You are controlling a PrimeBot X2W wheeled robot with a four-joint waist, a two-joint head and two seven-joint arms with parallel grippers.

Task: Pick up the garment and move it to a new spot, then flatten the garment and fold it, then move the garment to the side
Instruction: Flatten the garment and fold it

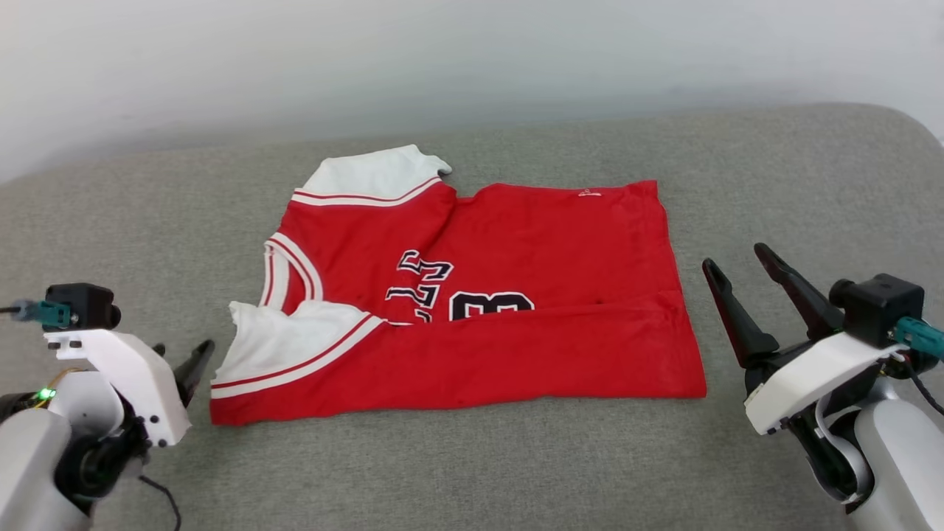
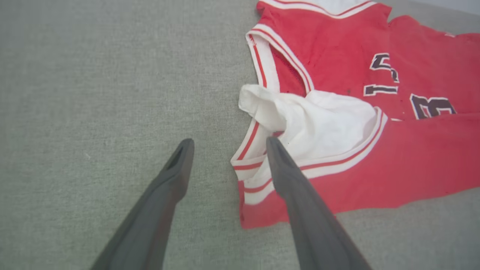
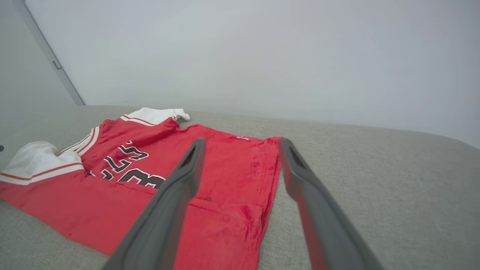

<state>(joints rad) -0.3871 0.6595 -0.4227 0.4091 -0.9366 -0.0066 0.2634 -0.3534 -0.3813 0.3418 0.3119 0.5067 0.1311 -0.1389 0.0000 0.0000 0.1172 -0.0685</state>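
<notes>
The garment (image 1: 516, 295) is a red jersey with white sleeves, and it lies flat on the grey padded surface (image 1: 472, 472). Its near long edge is folded up over the lower part of the black number and letters. The collar and sleeves point left. My left gripper (image 1: 181, 354) stands open just left of the near white sleeve (image 2: 318, 123), holding nothing. In the left wrist view this gripper (image 2: 228, 144) has one finger over the sleeve's striped hem. My right gripper (image 1: 734, 257) is open and empty, just right of the garment's hem (image 3: 270, 176). In the right wrist view its fingers (image 3: 242, 142) straddle that hem edge.
The grey surface extends well beyond the garment on every side but the far one, with a rounded far right corner (image 1: 900, 125). A pale wall (image 1: 442, 59) rises behind it.
</notes>
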